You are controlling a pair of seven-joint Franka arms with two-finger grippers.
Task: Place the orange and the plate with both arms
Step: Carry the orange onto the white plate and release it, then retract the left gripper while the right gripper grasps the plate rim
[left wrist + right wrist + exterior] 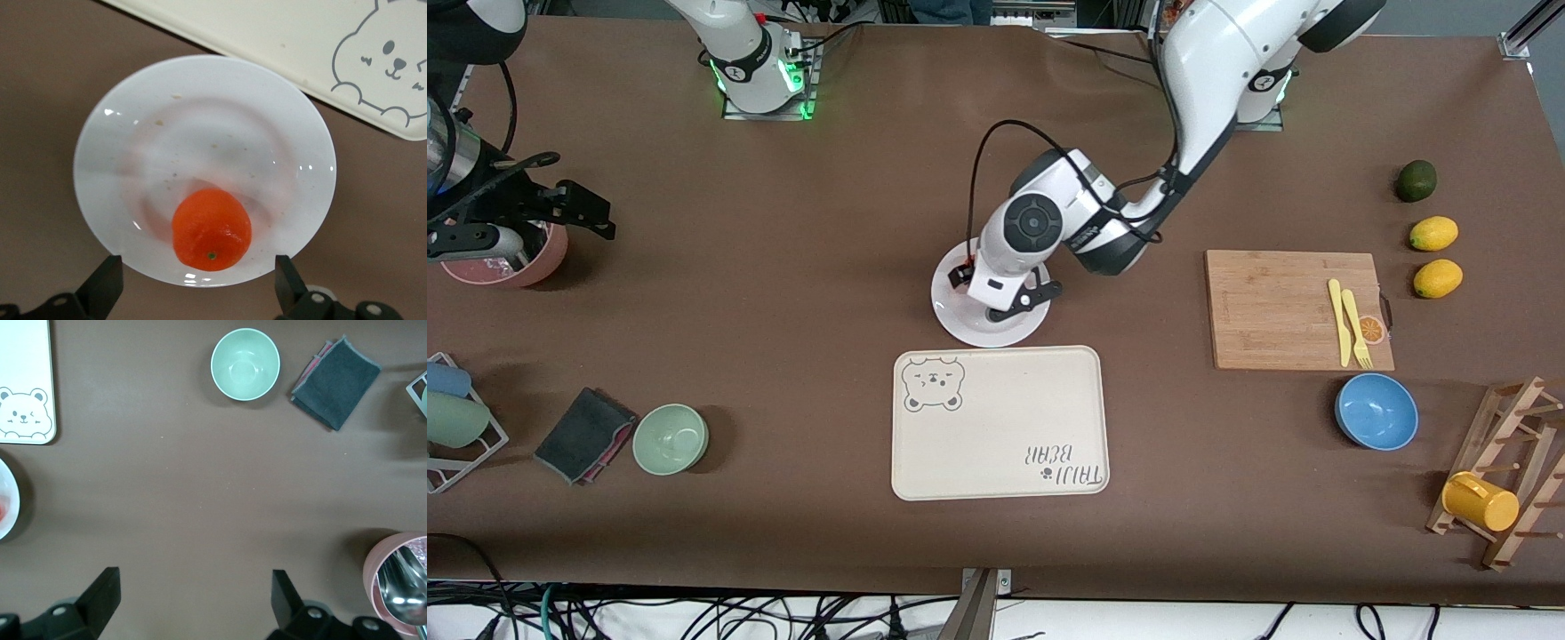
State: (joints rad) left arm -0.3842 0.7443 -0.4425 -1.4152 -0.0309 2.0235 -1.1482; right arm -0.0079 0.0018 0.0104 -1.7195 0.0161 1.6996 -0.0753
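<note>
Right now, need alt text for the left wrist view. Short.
An orange sits on a round white plate, off-centre toward the left claw, whose two dark fingers stand open above the plate's edge, not touching the fruit. The plate rests on the brown table, with the corner of a cream bear-printed tray beside it.

Light falls evenly and brightly from overhead, so my arms and the bowls cast only soft, short shadows on the brown table. Small glints of glare dot the glossy rim of the plate under my left wrist, and faint streaky smears blur its middle. The orange there looks sharp and carries a tiny highlight.
</note>
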